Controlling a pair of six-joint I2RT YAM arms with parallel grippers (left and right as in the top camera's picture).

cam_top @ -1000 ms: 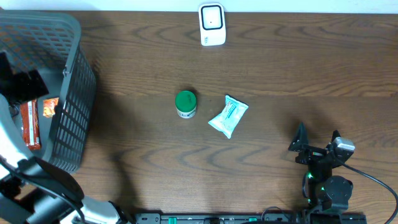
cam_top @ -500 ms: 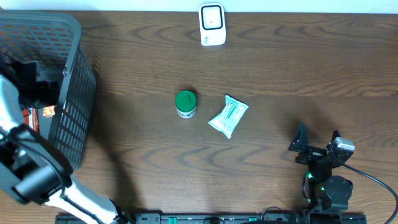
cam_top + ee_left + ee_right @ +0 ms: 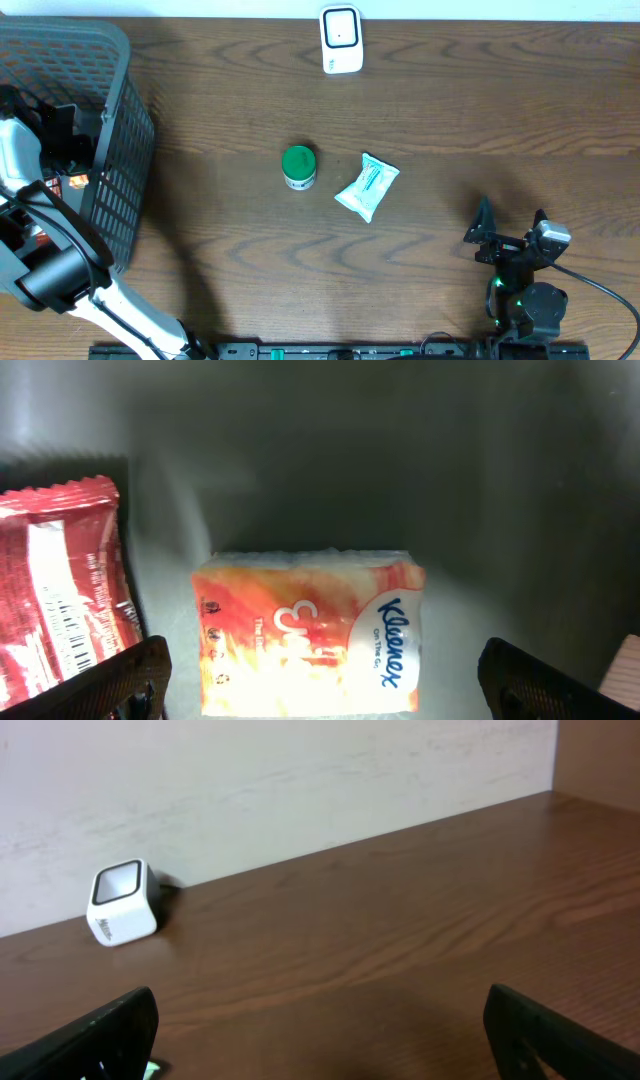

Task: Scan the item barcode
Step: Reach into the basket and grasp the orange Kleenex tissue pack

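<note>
Kleenex pack [image 3: 305, 630], 1 pc, lies flat on the basket [image 3: 120, 150] floor w/ 1 red packet [image 3: 60, 590] just beside it. It sits under the left gripper [image 3: 320, 690], jaws spread wide & holding nothing. On the bench [image 3: 450, 120]: 1 green-lid jar [image 3: 299, 166], 1 teal-white pouch [image 3: 367, 186] near it, 1 white scanner [image 3: 340, 40] at far edge; right gripper [image 3: 511, 222] also spread, empty.

A dark wood-grain table [image 3: 450, 110] meets a pale, faintly streaked wall [image 3: 300, 760] behind it.
</note>
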